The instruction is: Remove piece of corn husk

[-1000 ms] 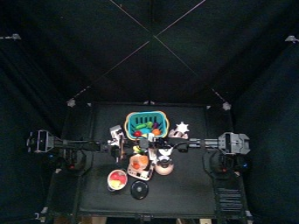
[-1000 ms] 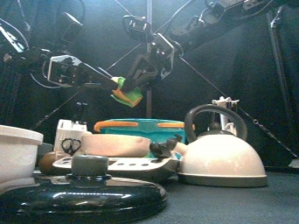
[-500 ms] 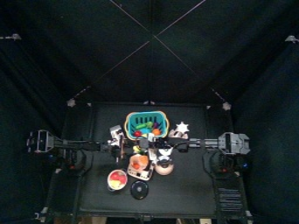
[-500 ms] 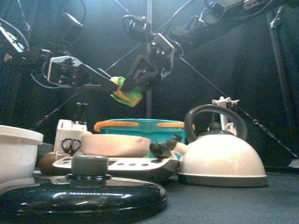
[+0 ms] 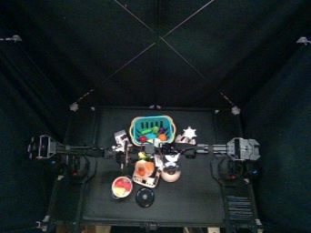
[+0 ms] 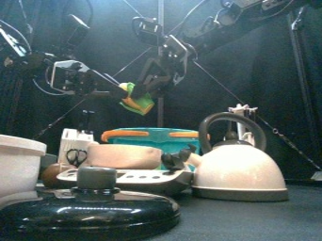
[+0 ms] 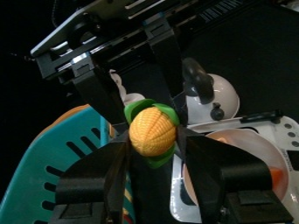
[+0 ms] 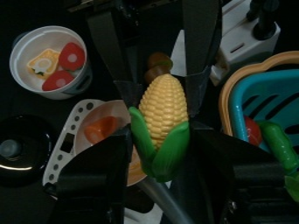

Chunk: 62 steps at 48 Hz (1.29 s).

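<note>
Both arms raised over the table's middle, meeting in the air in front of the teal basket (image 6: 149, 137). Right gripper (image 8: 160, 131) angled down from above, jaws clamped on the green husk (image 8: 158, 150) end of the one ear of corn (image 8: 163, 105). Left gripper (image 7: 152, 144) level from the left, jaws set either side of the yellow tip; whether gripping or just short, cannot tell. Below: one white kettle (image 6: 235, 168), one white bowl (image 6: 21, 156), one black lid (image 6: 88, 207).
</note>
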Tool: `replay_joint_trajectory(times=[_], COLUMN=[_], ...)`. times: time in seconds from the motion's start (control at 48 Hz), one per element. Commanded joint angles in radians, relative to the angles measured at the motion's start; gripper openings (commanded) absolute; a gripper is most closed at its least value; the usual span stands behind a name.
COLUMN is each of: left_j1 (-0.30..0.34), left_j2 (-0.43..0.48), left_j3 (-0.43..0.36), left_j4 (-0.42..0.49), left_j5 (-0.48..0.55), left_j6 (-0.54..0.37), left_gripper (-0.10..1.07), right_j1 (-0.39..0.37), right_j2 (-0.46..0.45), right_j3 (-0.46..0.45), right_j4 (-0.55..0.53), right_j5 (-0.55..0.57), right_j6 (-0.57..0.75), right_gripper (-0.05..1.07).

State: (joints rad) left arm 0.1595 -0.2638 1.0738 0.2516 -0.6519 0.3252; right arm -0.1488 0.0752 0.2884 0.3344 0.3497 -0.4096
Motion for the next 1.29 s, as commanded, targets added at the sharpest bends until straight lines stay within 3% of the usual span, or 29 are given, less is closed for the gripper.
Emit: replay_joint_trajectory(times=[0.0, 0.229, 0.646, 1.271], left_j1=[0.002, 0.002, 0.002, 0.0], left_j2=[-0.002, -0.002, -0.014, -0.018], left_j3=[-0.021, -0.021, -0.018, -0.014], left_j4=[-0.003, -0.003, -0.003, -0.018], left_j5=[-0.005, -0.005, -0.005, -0.005], left_j6=[0.003, 0.003, 0.0, -0.002], left_gripper=[0.75, 0.75, 0.75, 0.76], right_j1=[-0.003, 0.0, -0.003, -0.005], right_j2=[-0.017, -0.017, -0.017, -0.026], right_j3=[-0.021, -0.018, 0.002, -0.005], right_j4=[0.017, 0.005, 0.003, -0.051], right_j5=[0.0, 0.0, 0.0, -0.032], right_j6=[-0.002, -0.006, 0.0, 0.006], right_gripper=[0.75, 0.87, 0.88, 0.66])
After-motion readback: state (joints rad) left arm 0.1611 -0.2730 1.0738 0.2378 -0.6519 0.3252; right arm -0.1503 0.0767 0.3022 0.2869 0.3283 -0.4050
